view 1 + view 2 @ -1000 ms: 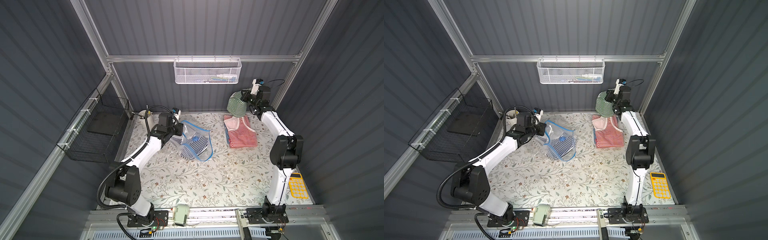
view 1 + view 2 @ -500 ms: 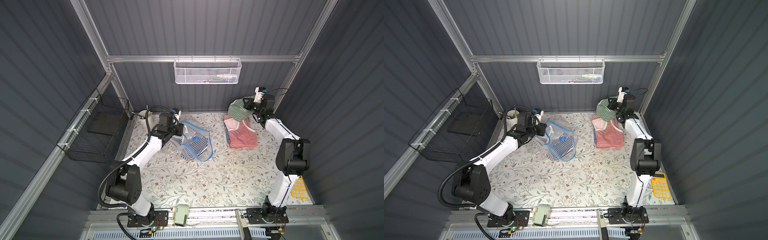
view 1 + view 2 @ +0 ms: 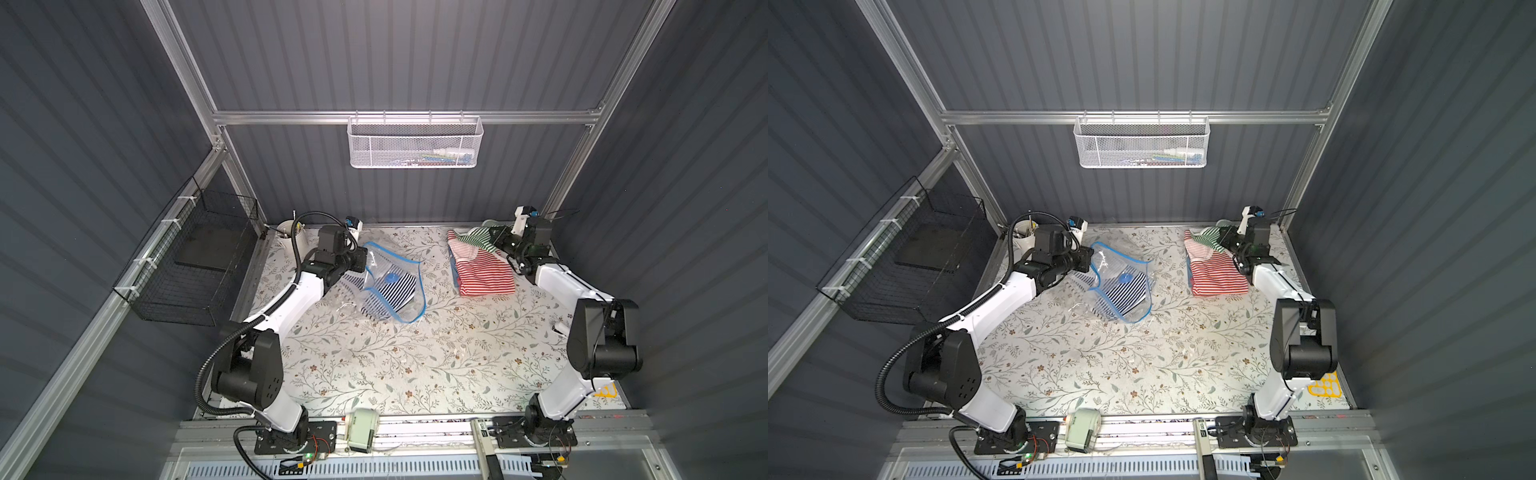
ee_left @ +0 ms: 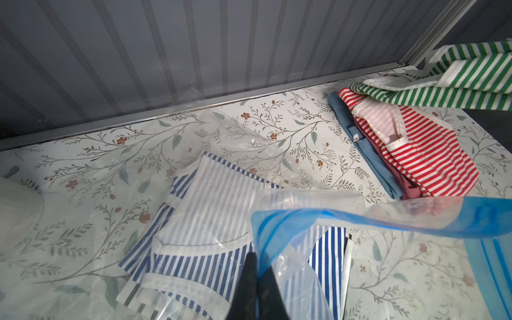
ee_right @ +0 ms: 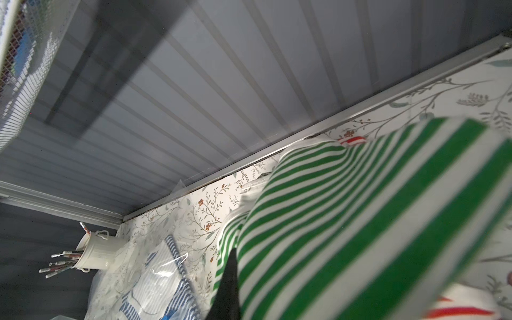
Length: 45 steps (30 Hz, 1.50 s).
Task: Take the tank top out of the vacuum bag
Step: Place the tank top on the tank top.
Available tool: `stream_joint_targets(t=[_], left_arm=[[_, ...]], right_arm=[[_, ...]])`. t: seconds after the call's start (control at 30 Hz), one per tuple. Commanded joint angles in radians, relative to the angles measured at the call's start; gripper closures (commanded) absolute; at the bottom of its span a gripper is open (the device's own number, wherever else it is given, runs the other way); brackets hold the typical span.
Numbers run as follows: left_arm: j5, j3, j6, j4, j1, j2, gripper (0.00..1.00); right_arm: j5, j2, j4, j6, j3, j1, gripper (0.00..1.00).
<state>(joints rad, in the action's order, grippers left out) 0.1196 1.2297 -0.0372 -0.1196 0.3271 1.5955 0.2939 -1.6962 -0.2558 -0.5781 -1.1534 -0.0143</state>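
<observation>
Green-striped tank top (image 3: 473, 240): am clamping it in my right gripper (image 3: 496, 241) over red-striped top (image 3: 484, 276); my left gripper (image 3: 365, 262) is pinching vacuum bag (image 3: 395, 291) rim.

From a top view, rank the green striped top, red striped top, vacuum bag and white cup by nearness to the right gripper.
1. green striped top: held by the right gripper, back right.
2. red striped top: beside it, right side.
3. vacuum bag: left of centre.
4. white cup: back left corner.

I have my left gripper (image 3: 364, 261) pinching the clear crinkly plastic vacuum bag (image 3: 409, 270) edged in blue, while my right gripper (image 3: 494, 241) clamps a green-and-white striped tank top (image 3: 476, 239) directly over the folded red-and-white striped garment (image 3: 484, 276).
</observation>
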Motion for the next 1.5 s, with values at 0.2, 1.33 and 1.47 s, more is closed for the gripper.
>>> stream_joint_targets(t=[0.2,1.33,1.47], left_arm=[[0.025,0.039,-0.004,-0.019,-0.005,0.011,1.0],[0.053,0.034,-0.016,-0.012,-0.005,-0.019,1.0],[0.054,0.034,-0.018,-0.011,-0.005,-0.016,1.0]], right_arm=[[-0.072,0.047,0.063,-0.201,0.161,0.009,1.0],[-0.117,0.051,-0.105,-0.811,0.394,0.109,0.61],[-0.128,0.117,-0.024,-0.74,0.414,0.109,0.46]])
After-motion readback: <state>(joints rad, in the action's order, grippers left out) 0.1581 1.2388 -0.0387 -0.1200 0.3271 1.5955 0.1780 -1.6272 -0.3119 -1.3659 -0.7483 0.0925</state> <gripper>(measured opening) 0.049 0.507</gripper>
